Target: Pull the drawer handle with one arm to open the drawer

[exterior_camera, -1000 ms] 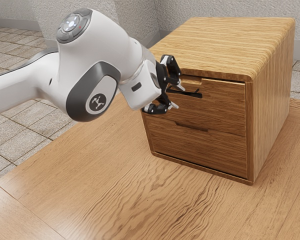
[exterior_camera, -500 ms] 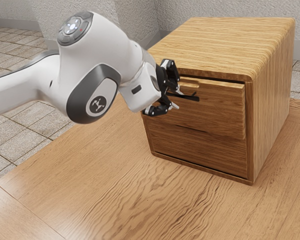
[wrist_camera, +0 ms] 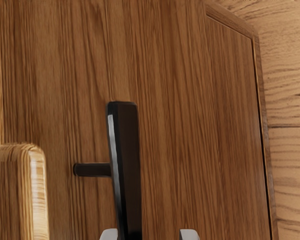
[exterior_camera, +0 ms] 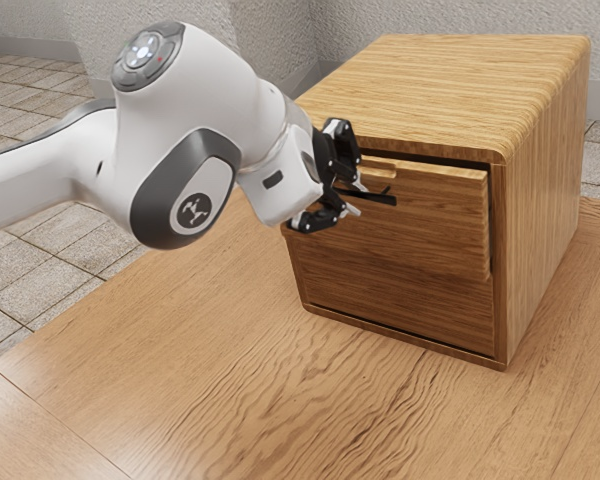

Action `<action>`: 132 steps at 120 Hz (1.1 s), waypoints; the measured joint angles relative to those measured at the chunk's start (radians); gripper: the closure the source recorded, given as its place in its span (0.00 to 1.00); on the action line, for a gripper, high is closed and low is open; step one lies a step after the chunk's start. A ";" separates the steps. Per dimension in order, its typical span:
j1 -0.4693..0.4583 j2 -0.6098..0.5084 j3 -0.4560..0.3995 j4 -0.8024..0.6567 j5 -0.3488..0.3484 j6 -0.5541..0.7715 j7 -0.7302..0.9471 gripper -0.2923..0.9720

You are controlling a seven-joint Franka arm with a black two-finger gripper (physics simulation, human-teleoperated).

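Landmark: I place everything by the boxy light-oak wooden cabinet (exterior_camera: 450, 90), which stands on the wood-grain tabletop (exterior_camera: 230, 400).
Upper drawer: the flat-fronted oak upper drawer (exterior_camera: 430, 215) sits partly out of the cabinet's front. A dark gap shows under the cabinet's top edge, and the drawer's front stands proud of the cabinet's side frame.
Drawer facing: its front panel faces out of the cabinet's front, toward my arm.
Handle: the slim black bar handle (exterior_camera: 378, 197) is on the upper part of that front. In the wrist view the bar (wrist_camera: 125, 170) stands off the wood on a short black post.
Handle axis: the long axis lies level, parallel to the cabinet's top edge and along the drawer front. One end points away from my hand, toward the cabinet's far side frame.
Gripper: my black two-finger gripper (exterior_camera: 355, 192) straddles the near end of the bar with its fingers spread. In the wrist view one of the pale fingertips (wrist_camera: 109, 233) is right at the bar and the other stands clear of it, so nothing is pinched.
Arm: the white-and-grey arm (exterior_camera: 180, 150) reaches in level with the cabinet's upper half.
Lower drawer: the matching oak lower drawer (exterior_camera: 400, 290) sits flush in the cabinet's front.
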 joint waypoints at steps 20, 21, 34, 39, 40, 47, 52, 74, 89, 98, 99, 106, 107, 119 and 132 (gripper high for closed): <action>-0.002 -0.005 0.000 -0.003 0.000 0.000 0.000 0.74; -0.001 -0.006 0.000 -0.003 0.000 -0.001 0.000 0.74; -0.002 -0.010 0.001 -0.008 0.000 -0.001 -0.001 0.75; -0.003 -0.017 0.002 -0.018 0.001 -0.001 -0.001 0.75; -0.003 -0.019 0.002 -0.020 0.001 0.000 -0.001 0.75; -0.002 -0.027 0.002 -0.030 0.001 0.000 -0.002 0.75; -0.001 -0.032 0.002 -0.036 0.001 -0.001 -0.002 0.76; 0.002 -0.065 0.002 -0.060 0.000 -0.003 -0.002 0.76; 0.001 -0.099 0.002 -0.079 0.000 -0.003 -0.003 0.76; 0.001 -0.106 0.002 -0.083 0.000 -0.003 -0.004 0.76; 0.001 -0.106 0.002 -0.084 0.000 -0.003 -0.004 0.76; 0.001 -0.103 0.002 -0.085 0.000 -0.003 -0.005 0.76; 0.001 -0.102 0.002 -0.085 0.000 -0.003 -0.005 0.76; 0.001 -0.099 0.002 -0.089 0.000 -0.001 -0.007 0.75; 0.000 -0.105 0.002 -0.102 0.000 0.000 -0.008 0.75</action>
